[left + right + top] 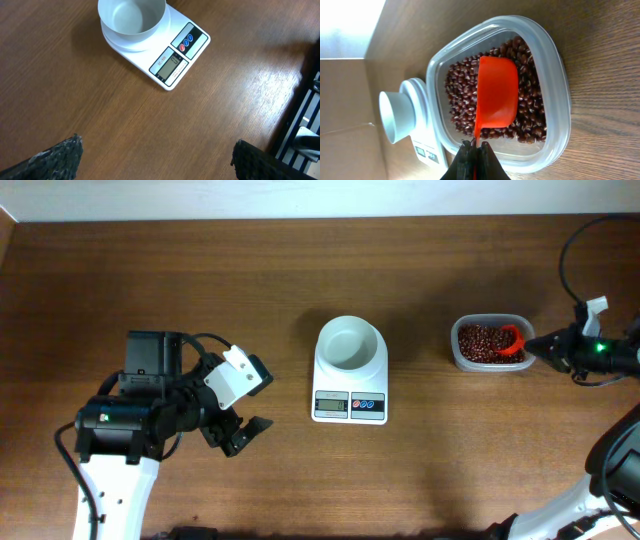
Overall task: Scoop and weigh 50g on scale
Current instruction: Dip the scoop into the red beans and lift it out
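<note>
The right tool (475, 156) is pinching its fingers tight together on the thin handle of an orange-red scoop (496, 92). From the right wrist view, the scoop's cup is reaching out over the beans (460, 90). I cannot tell whether it is carrying any. The beans are lying as a dark reddish-brown heap inside a clear plastic tub (555, 75), and the scoop is sitting inside the tub's rim.

The tub is resting on the bench (300, 260) to the right of the scale (350, 405), near it but not touching. Seen from overhead, the right tool (540, 345) is coming in from the tub's far side, the side facing away from the scale.

The scale is standing near the middle of the bench. It is carrying a round white bowl (349, 343) on its platform, with the grey display (331, 406) and the small round buttons (368, 405) on its front edge.

Furthest over, well to the left of the scale, the left tool (250, 402) is hanging above bare wood with its fingers spread wide and nothing between them. Its own camera is looking past both dark fingertips (60, 155) at the scale (170, 60) and the bowl (131, 17).
</note>
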Robot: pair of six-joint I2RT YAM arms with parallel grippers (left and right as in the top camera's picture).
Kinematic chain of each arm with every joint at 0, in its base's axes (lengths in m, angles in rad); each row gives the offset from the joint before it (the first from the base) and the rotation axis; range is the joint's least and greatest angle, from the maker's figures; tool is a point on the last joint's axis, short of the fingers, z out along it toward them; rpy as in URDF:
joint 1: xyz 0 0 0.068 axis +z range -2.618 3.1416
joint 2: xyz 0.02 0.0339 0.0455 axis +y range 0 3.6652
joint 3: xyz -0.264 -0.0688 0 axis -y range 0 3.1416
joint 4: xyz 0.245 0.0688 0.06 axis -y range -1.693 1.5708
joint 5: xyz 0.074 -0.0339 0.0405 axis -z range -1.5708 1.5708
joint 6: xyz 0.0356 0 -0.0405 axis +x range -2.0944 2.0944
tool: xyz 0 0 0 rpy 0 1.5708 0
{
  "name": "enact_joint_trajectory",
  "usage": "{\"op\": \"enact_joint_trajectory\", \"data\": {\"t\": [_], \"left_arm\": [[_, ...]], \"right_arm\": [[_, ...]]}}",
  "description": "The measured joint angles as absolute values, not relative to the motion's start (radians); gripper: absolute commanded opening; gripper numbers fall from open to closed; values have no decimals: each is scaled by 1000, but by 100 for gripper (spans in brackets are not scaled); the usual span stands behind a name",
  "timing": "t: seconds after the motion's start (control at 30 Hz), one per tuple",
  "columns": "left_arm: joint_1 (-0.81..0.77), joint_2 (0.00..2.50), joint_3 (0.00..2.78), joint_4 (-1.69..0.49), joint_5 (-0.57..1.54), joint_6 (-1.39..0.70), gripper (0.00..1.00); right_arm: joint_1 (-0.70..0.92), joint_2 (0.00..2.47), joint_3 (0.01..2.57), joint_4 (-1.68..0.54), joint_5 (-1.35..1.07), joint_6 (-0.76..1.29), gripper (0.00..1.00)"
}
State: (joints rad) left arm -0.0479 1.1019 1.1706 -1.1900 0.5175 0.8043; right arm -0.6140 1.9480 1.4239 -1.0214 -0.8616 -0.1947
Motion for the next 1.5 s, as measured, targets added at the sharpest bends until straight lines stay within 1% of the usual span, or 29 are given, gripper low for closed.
{"op": "enact_joint_trajectory", "data": {"t": [0.27,0.33,0.47,0.67,0.77,0.87,1.13,1.3,1.5], "left_arm": [[-48,1102,1171,-1190,517,804,99],[-48,1102,1171,-1190,517,804,99],[-48,1102,1171,-1190,517,804,99],[-48,1102,1171,-1190,517,804,98],[-48,1102,1171,-1190,517,804,99],[-48,1102,1171,-1190,517,804,99],[-48,1102,1171,-1190,517,804,99],[-48,1102,1171,-1190,517,804,99],[-48,1102,1171,-1190,517,804,99]], "right_arm": [[-620,1948,1423,-1071,-912,-214,4],[-625,1948,1423,-1103,-957,-290,4],[-629,1948,1423,-1125,-964,-348,4],[-634,1948,1423,-1096,-942,-292,4],[-679,1948,1423,-1105,-1001,-279,4],[-713,1948,1423,-1168,-1030,-288,4],[-709,1948,1423,-1328,-1190,-384,4],[-628,1948,1423,-1379,-1234,-439,4],[-395,1948,1423,-1388,-1285,-453,4]]}}
